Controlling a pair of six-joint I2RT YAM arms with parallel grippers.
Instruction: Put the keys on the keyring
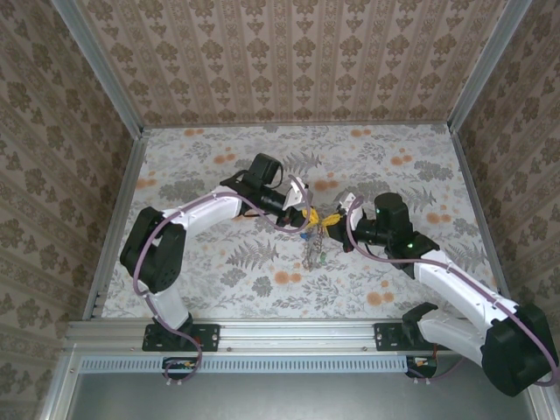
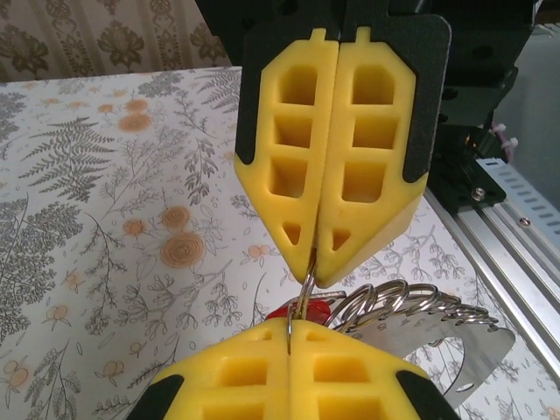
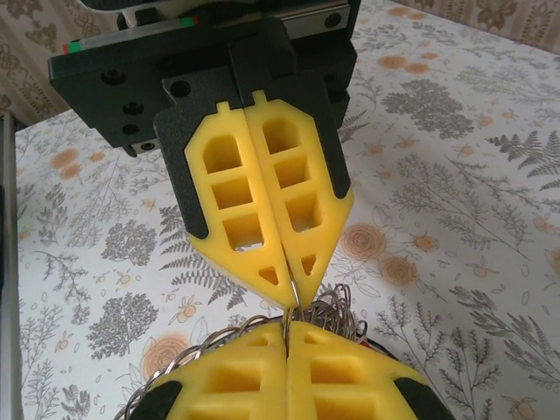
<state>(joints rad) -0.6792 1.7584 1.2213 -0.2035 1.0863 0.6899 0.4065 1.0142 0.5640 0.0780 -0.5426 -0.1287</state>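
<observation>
One thin grey wire of the keyring (image 2: 303,289) is standing upright between two pairs of yellow fingertips, and its other loops are fanning out like a shiny coil toward 3 o'clock in the left wrist view. A red key head (image 2: 306,311) is showing just behind the wire. In the top view the keys (image 1: 313,249) are hanging in a small bunch above the table centre, at 6 o'clock from the meeting fingertips, with tiny blue and green spots among them. The left gripper (image 2: 289,331) is pressing its jaws together on the wire from 6 o'clock. The right gripper (image 2: 317,278) is pinching the same wire from 12 o'clock, jaws also pressed together. The flower-patterned table (image 1: 219,262) is lying underneath.
</observation>
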